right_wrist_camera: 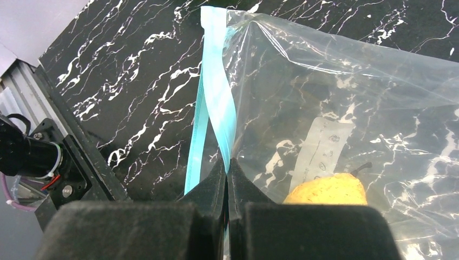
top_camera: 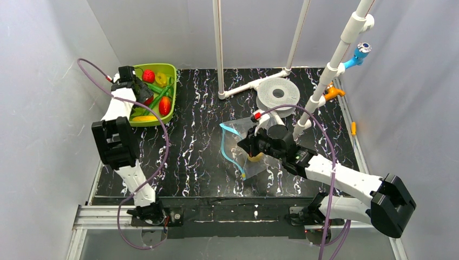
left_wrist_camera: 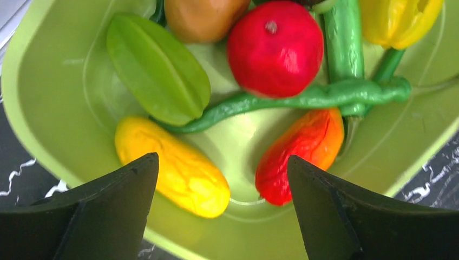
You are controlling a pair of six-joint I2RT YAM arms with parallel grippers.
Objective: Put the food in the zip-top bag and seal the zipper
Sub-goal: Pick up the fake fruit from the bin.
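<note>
The clear crinkly zip-top bag point(right_wrist_camera: 352, 92) lies on the black white-veined marble tabletop point(top_camera: 200, 141) near the middle, just in front of the right arm, with a yellow pear-shaped fruit point(right_wrist_camera: 325, 189) already inside beside its white label. The right gripper point(right_wrist_camera: 227, 162) is pinched fully together on the zipper point(right_wrist_camera: 216, 108), the thin light-blue strip along the bag's mouth edge, which runs up between the two dark pads and twists above them. The strip bows in the top view, so the mouth seems to gape, though I cannot be sure how far along it is parted. The film is light, limp and slippery, and it will crumple or slide rather than hold its shape. The stiffer blue strip is the sensible place to grip, near one end, so the mouth can be held open and later pressed shut along its length. At the far left the left gripper point(left_wrist_camera: 222, 160) hangs over the lime-green plastic tray point(left_wrist_camera: 32, 108), jaws spread wide and holding nothing. Below it sit an orange-yellow oblong fruit point(left_wrist_camera: 173, 168), a red-orange fruit point(left_wrist_camera: 300, 154), a round red pomegranate point(left_wrist_camera: 273, 49), a green starfruit point(left_wrist_camera: 157, 67) and a long green pepper point(left_wrist_camera: 281, 100); these look smooth and rounded, best taken across the narrow middle
</note>
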